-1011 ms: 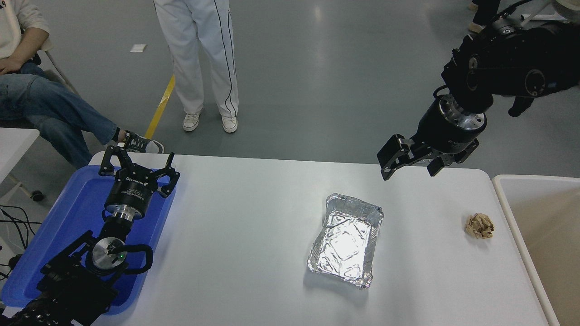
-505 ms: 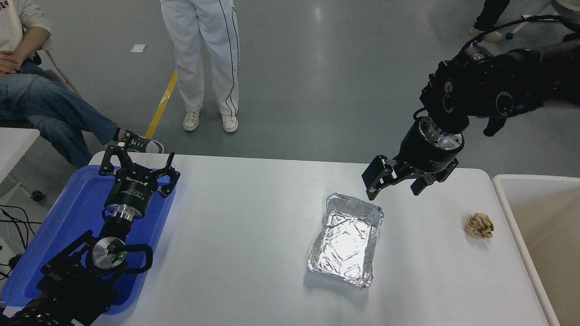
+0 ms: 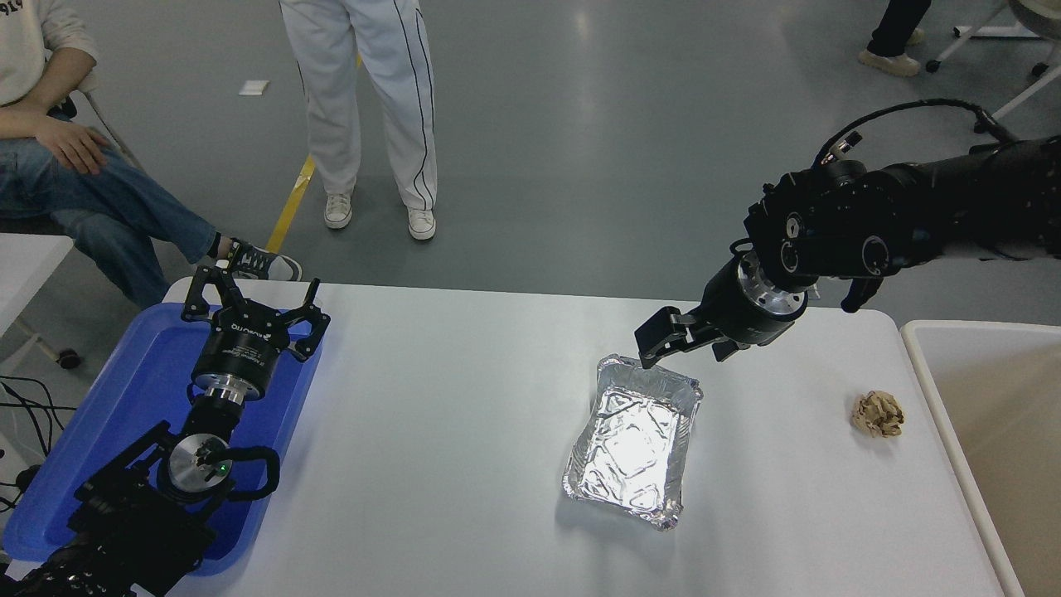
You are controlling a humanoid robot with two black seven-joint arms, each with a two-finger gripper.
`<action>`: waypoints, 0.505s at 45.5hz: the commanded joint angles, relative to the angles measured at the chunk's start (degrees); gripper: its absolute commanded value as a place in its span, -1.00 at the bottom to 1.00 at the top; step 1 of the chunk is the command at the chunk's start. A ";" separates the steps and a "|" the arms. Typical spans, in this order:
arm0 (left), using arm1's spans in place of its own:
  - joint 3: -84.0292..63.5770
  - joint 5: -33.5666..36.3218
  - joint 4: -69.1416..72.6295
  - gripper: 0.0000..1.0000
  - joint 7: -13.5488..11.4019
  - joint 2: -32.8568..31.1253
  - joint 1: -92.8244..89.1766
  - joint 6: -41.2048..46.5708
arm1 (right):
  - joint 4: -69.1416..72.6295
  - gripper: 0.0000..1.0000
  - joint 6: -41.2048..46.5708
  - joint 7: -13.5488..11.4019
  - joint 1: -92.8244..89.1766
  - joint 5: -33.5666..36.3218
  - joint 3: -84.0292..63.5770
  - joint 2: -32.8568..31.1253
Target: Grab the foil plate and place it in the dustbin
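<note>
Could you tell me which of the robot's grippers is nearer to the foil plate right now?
The right. The right gripper hangs open just at the far rim of the foil plate, while the left gripper is parked far off, over the blue tray.

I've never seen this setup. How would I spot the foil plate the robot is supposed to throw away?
Start at the white table and look right of its middle, just below the right gripper. The foil plate lies there, a rectangular tray. It is the only shiny silver thing: the crumpled paper ball to its right is tan, and the tray at far left is flat and blue.
</note>
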 commanded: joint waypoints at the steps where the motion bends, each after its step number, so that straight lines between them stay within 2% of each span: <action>1: 0.00 0.01 0.01 1.00 0.00 0.00 0.01 0.01 | -0.50 0.83 -2.74 -0.27 -4.30 4.85 -1.00 0.10; 5: 0.00 0.01 0.01 1.00 0.00 0.00 0.01 0.01 | -1.03 0.80 -4.58 -0.45 -6.50 5.99 -1.17 0.10; 8: 0.00 0.01 0.01 1.00 0.00 0.00 0.01 0.01 | -1.03 0.79 -6.08 -1.67 -8.95 8.09 -1.18 0.01; 19: 0.00 0.00 0.01 1.00 0.00 0.00 0.01 0.01 | -1.38 0.73 -13.46 -8.17 -14.23 12.85 -1.00 -0.08; 20: 0.00 0.01 0.01 1.00 0.00 0.00 0.01 0.01 | -1.38 0.72 -14.16 -8.96 -14.67 12.85 -1.00 0.01; 21: 0.00 0.01 0.01 1.00 0.00 0.00 0.01 0.01 | -1.46 0.69 -15.56 -10.97 -15.37 11.89 -0.91 0.19; 23: 0.00 0.01 0.01 1.00 0.00 0.00 0.01 0.01 | -1.47 0.69 -16.45 -12.66 -15.82 11.53 -0.65 0.28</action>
